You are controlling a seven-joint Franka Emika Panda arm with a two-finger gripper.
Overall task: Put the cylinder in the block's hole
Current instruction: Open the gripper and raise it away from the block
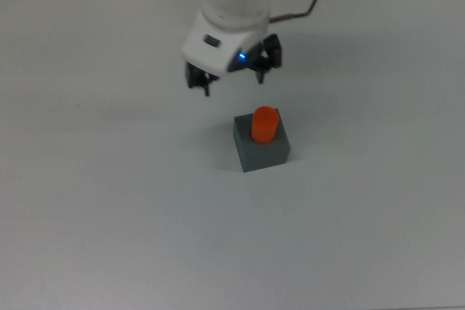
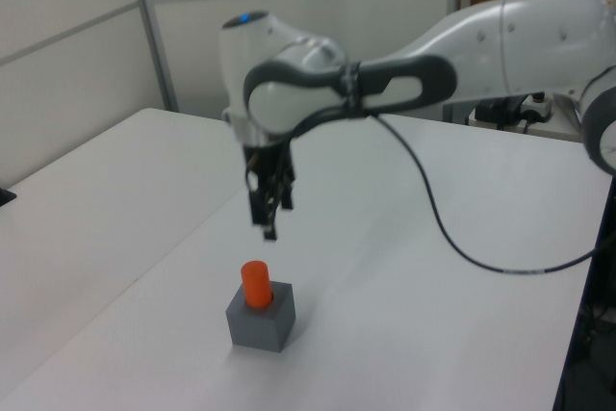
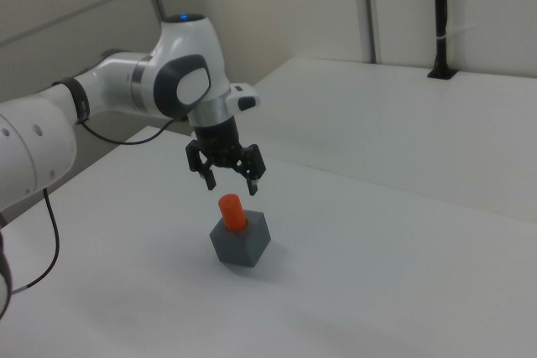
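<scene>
Hovering spread-fingered, gripper [image 3: 229,179] points down above cylinder [image 3: 232,211] in block [image 3: 242,245]

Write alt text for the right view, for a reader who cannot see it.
An orange cylinder stands upright in the hole of a dark grey block on a white table, its upper part sticking out. A white robot arm reaches in from the right view's left, its open gripper hanging above the cylinder, empty and clear of it.

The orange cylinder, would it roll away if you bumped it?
Probably not: the orange cylinder stands upright in the grey block's hole, which should hold it. Its smooth, rounded top looks slippery to pinch. The open gripper hangs above, apart from it.
</scene>
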